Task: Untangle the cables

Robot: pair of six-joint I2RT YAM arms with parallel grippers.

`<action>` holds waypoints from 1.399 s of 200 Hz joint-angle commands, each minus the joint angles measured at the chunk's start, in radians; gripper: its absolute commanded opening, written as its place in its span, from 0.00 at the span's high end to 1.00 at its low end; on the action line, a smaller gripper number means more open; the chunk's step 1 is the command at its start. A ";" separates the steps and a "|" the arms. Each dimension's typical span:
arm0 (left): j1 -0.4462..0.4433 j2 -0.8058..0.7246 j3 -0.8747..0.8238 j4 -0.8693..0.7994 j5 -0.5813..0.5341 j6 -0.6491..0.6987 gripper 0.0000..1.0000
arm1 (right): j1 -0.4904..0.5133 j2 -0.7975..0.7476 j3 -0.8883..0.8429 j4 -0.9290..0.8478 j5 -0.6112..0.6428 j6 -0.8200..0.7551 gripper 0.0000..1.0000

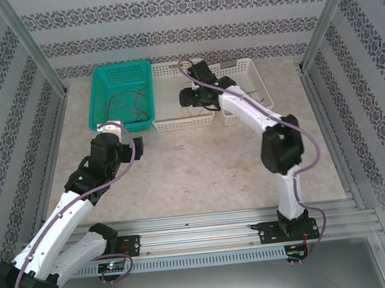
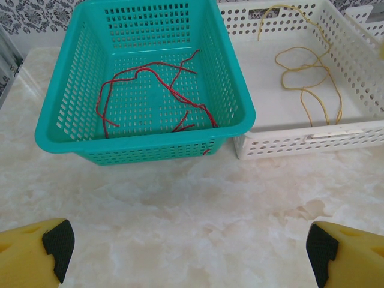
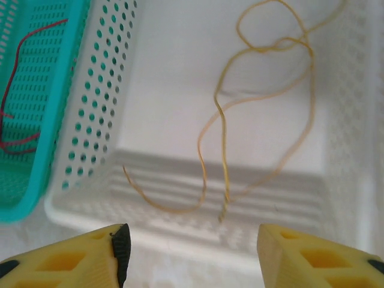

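Observation:
A red cable [image 2: 144, 69] lies loosely looped on the floor of the teal basket [image 2: 144, 129]. A yellow-orange cable [image 3: 225, 168] lies coiled in the white basket [image 3: 96, 108] beside it, one end resting against the near wall. My right gripper [image 3: 192, 255] hovers over that white basket's near end, open, with nothing between its fingers. My left gripper [image 2: 189, 255] stands wide open over the bare table in front of the teal basket, holding nothing. From above, the left gripper [image 1: 113, 126] is at the teal basket's [image 1: 99, 81] front edge and the right gripper [image 1: 190, 100] is over the middle basket.
A second white basket [image 1: 257, 77] stands to the right of the first, with a thin dark wire in it. The three baskets line the back of the marble tabletop [image 1: 195, 171]. Patterned walls and metal posts enclose the table.

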 commanded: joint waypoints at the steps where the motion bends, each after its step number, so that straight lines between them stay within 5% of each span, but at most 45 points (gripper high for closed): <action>1: -0.009 -0.003 0.021 0.026 -0.014 0.021 0.00 | -0.006 -0.229 -0.221 0.184 0.034 -0.050 0.37; 41: -0.010 -0.014 -0.010 0.063 -0.041 0.015 0.00 | -0.036 -0.593 -0.617 0.398 0.025 -0.118 0.02; 103: -0.010 -0.008 -0.113 0.202 -0.152 0.048 0.00 | -0.248 -0.890 -0.968 0.512 0.002 -0.125 0.02; 123: -0.008 0.005 -0.158 0.258 -0.168 0.047 0.00 | -0.272 -0.941 -1.078 0.623 0.085 -0.095 0.02; 153: -0.006 0.053 -0.243 0.376 -0.175 0.080 0.00 | -0.299 -0.903 -1.122 0.633 0.312 -0.089 0.02; 171: 0.009 0.103 -0.255 0.385 -0.199 0.090 0.00 | -0.352 -0.859 -1.159 0.708 0.257 -0.155 0.02; 185: 0.025 0.144 -0.257 0.396 -0.193 0.100 0.00 | -0.361 -0.825 -1.218 0.822 0.347 -0.207 0.02; 219: 0.075 0.224 -0.279 0.478 -0.140 0.144 0.00 | -0.440 -0.738 -1.330 1.161 0.248 -0.301 0.02; 248: 0.143 0.285 -0.277 0.535 -0.072 0.179 0.00 | -0.496 -0.688 -1.311 1.174 0.279 -0.327 0.02; 280: 0.196 0.308 -0.328 0.696 -0.025 0.185 0.00 | -0.526 -0.706 -1.341 1.197 0.138 -0.323 0.02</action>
